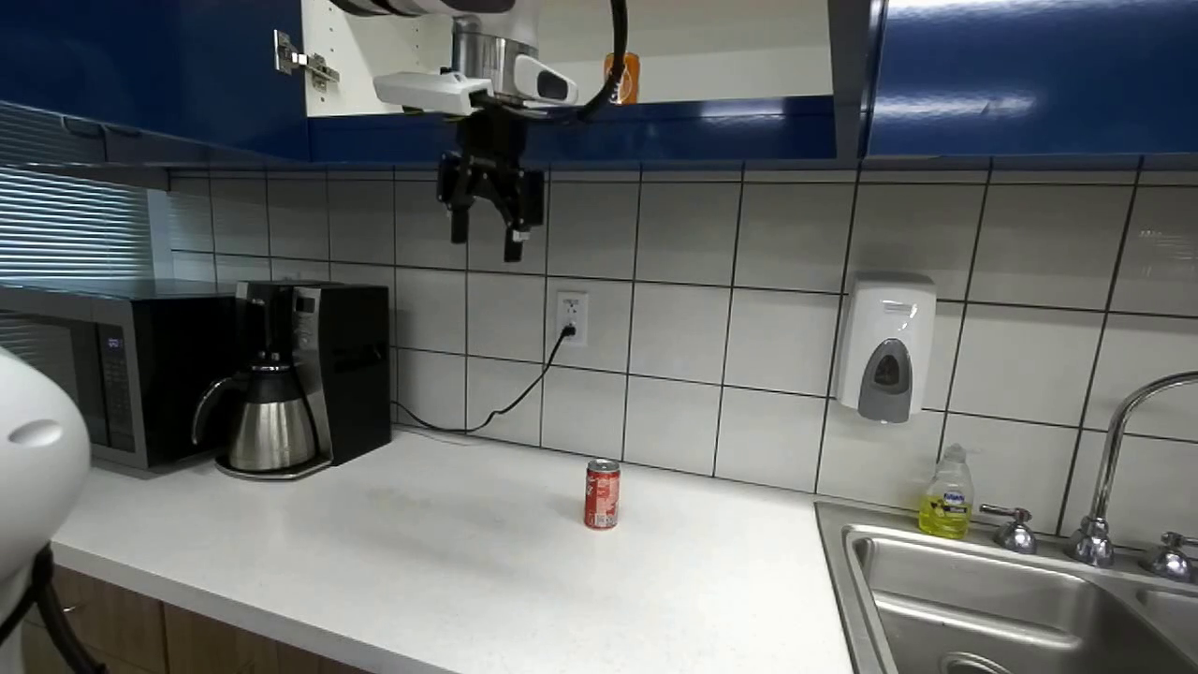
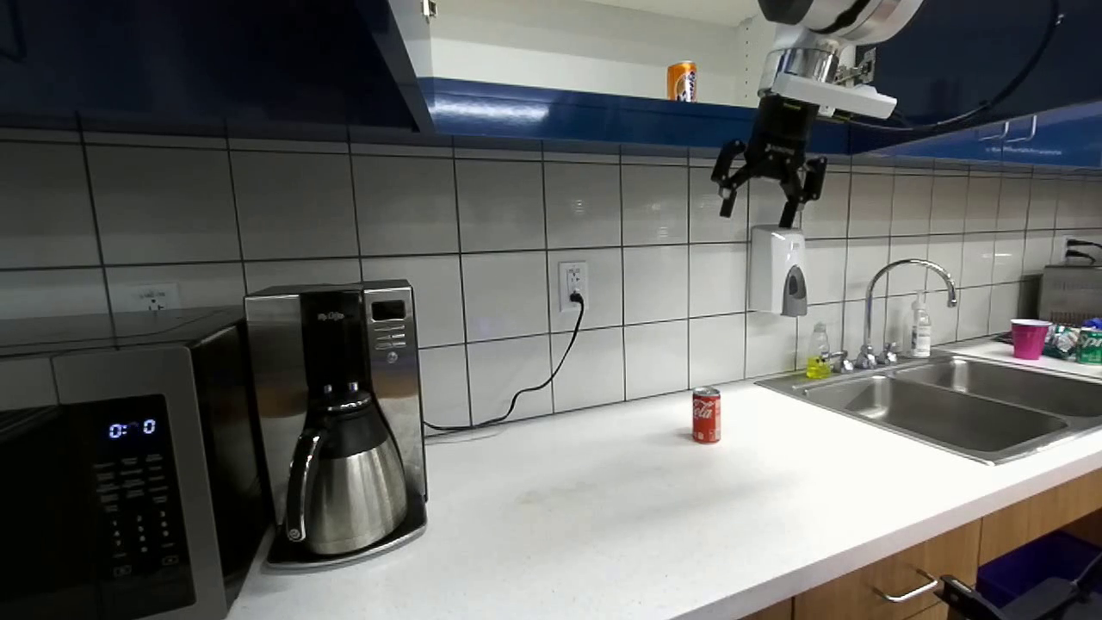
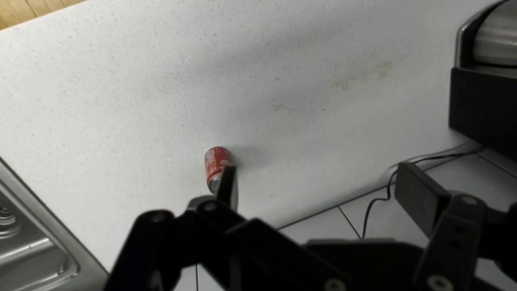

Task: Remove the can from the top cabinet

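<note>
Fingers [image 1: 513, 245] spread wide, your gripper [image 1: 486, 236] points down in an exterior view, with the tiled wall [image 1: 683, 328] showing through the gap. Both fingertips hang lower than the blue bottom edge of the top cabinet [image 1: 721, 131]. Inside that cabinet is the orange can [image 1: 631, 77], up and to the picture's right of your gripper, partly crossed by a black cable [image 1: 619, 42], its base hidden behind the cabinet's edge. Below, you have a red can [image 1: 602, 496] upright on the white counter [image 1: 449, 562], between the coffee maker [image 1: 356, 365] and the sink [image 1: 847, 580].

In an exterior view, a pink cup [image 2: 1030, 339] and a green can [image 2: 1090, 346] stand beyond the sink; there you see the orange can upright, to the picture's left of your gripper, higher than the fingertips and apart from them. A microwave [image 2: 164, 482] sits beside the coffee maker.

In the wrist view, your fingers come in from the bottom, far apart. One fingertip overlaps the red can by line of sight; both exterior views show that can well below your gripper. The sink's corner fills the lower left, part of the coffee maker the right edge.
</note>
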